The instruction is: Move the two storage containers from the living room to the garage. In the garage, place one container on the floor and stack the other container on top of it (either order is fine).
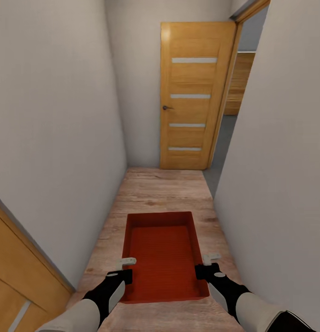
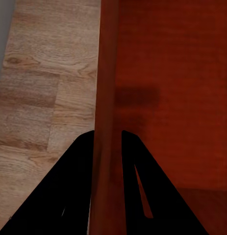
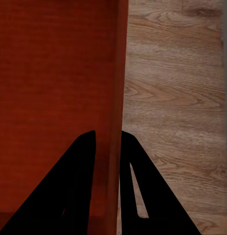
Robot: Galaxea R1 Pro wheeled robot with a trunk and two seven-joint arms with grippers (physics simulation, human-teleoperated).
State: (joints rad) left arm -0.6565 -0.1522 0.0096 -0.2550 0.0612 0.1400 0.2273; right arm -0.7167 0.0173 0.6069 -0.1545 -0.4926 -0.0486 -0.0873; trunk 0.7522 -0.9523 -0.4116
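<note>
An orange-red storage container (image 1: 162,258), a shallow open-top tray, hangs level between my two arms above a light wood-plank hallway floor. My left gripper (image 1: 126,269) is shut on the tray's left wall, and my right gripper (image 1: 207,266) is shut on its right wall. In the left wrist view the container's wall (image 2: 106,93) runs between the black fingers of the left gripper (image 2: 107,139). The right wrist view has the opposite wall (image 3: 118,73) pinched in the right gripper (image 3: 108,138).
I am in a narrow corridor with pale walls close on both sides. At its far end a wooden door (image 1: 194,97) stands open, with a doorway to its right onto a grey floor (image 1: 223,143). Another wooden door (image 1: 17,286) is at my near left.
</note>
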